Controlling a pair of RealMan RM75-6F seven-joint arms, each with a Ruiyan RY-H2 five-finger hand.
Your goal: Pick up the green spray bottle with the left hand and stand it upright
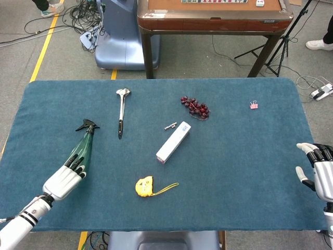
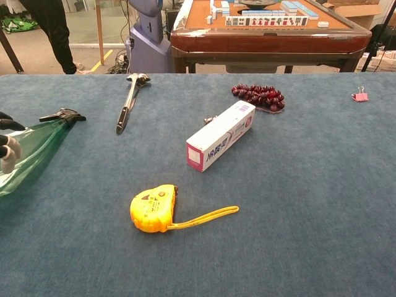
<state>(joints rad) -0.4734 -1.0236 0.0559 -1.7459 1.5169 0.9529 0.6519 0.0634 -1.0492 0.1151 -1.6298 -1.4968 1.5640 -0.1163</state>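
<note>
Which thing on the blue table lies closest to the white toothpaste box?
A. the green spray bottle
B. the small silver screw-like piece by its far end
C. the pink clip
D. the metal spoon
B: the small silver piece lies right beside the far end of the toothpaste box, while the other three sit well away from it.

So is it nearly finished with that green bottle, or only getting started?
About midway. Done: the left robot hand grips the green spray bottle around its body. In hand: the bottle is tilted, its black nozzle pointing away from the robot. Left: bring it fully upright on the blue table and let go. The right robot hand hangs open at the table's edge.
</note>
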